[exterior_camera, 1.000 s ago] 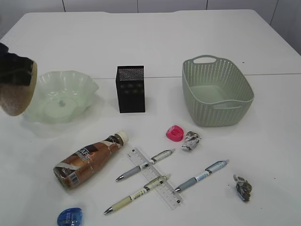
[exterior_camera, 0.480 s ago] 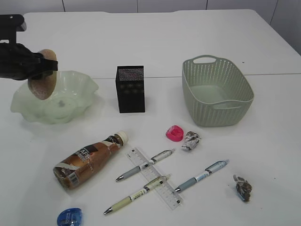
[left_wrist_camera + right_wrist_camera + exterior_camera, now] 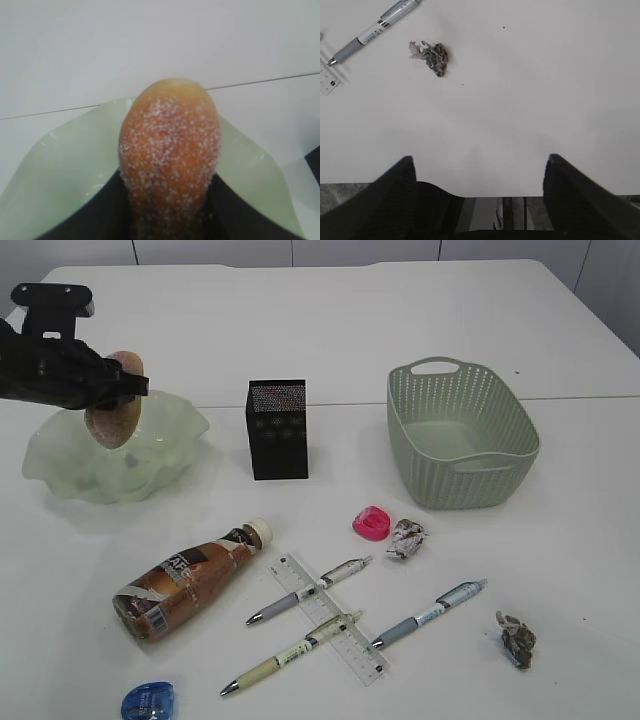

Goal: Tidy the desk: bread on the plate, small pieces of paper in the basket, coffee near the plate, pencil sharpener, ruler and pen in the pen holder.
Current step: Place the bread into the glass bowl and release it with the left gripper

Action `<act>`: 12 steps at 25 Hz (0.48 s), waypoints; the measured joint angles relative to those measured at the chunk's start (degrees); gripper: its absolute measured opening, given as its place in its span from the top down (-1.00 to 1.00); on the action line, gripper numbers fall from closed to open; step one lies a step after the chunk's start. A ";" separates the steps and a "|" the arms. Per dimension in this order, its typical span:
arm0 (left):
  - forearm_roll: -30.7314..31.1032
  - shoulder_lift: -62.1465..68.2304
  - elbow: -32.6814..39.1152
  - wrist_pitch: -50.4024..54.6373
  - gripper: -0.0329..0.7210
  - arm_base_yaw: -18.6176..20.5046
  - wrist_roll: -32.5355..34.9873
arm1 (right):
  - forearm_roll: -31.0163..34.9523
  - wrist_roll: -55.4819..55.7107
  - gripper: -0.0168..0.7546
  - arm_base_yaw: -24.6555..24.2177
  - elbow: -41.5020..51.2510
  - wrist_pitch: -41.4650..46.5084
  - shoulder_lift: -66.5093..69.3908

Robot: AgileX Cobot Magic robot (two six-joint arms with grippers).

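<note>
Carried rightward and inward since the earlier exterior frames: oval golden-brown crusty bread [image 3: 112, 412], brought from the far left edge to a spot over the pale green ruffled glass plate [image 3: 60, 455]; all else on the large white desk [image 3: 400, 330] left unmoved.

Exterior view. Black left gripper [image 3: 112, 390] clenched on the bread from the left side, roll hanging long axis near vertical, lower end over the plate's middle, contact with the glass not resolvable. Judged as the release step: straight down from the fingers lay the dish, so only a short lowering and an opening remained. Elsewhere: black square mesh pen holder [image 3: 277, 429] just right of the plate; sage-green woven-look plastic basket [image 3: 462, 435] well to the right; brown coffee bottle with white cap [image 3: 190, 578] on its side at front left; clear plastic ruler [image 3: 330, 618] under two of the three pens; pink pencil sharpener [image 3: 371, 523] touching or just beside one white paper ball [image 3: 407, 538]; second, greyer paper ball [image 3: 517, 638] at front right; blue pencil sharpener [image 3: 148, 702] at the front edge.

Left wrist view. Bread [image 3: 170, 150] gripped between dark jaws at its near end, long axis pointing away from the camera, plate [image 3: 65, 170] spread beneath and to both sides.

Right wrist view. Right gripper [image 3: 479, 172] spread wide and empty over bare desk, grey paper ball [image 3: 432, 55] ahead and to the left, making this the nearer arm for the paper.
</note>
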 joint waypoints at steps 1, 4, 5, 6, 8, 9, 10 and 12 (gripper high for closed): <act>0.11 0.48 -0.03 0.14 0.23 0.00 0.00 | 0.00 0.00 -0.54 0.00 0.00 0.00 0.00; 0.39 1.19 -0.03 0.52 -0.07 0.00 0.00 | 0.00 0.00 -0.54 0.00 0.00 0.00 0.00; 0.38 1.27 -0.03 0.52 -0.22 0.00 0.00 | 0.00 0.00 -0.54 0.00 0.00 0.00 0.00; 0.38 1.32 -0.03 0.52 -0.36 0.00 0.00 | 0.00 0.00 -0.54 0.00 0.00 0.00 0.00; 0.50 1.32 -0.11 0.52 -0.54 0.00 0.00 | 0.00 0.00 -0.54 0.00 0.00 0.00 0.00; 0.50 1.32 -0.11 0.65 -0.59 0.00 0.00 | 0.00 0.41 -0.54 0.00 0.00 0.00 0.00; 0.61 1.32 -0.27 1.25 -0.61 0.00 0.00 | 0.00 1.11 -0.54 0.00 0.00 0.00 0.00; 0.61 1.41 -1.28 2.53 -0.63 0.00 0.00 | 0.00 2.09 -0.54 0.00 0.00 0.00 0.00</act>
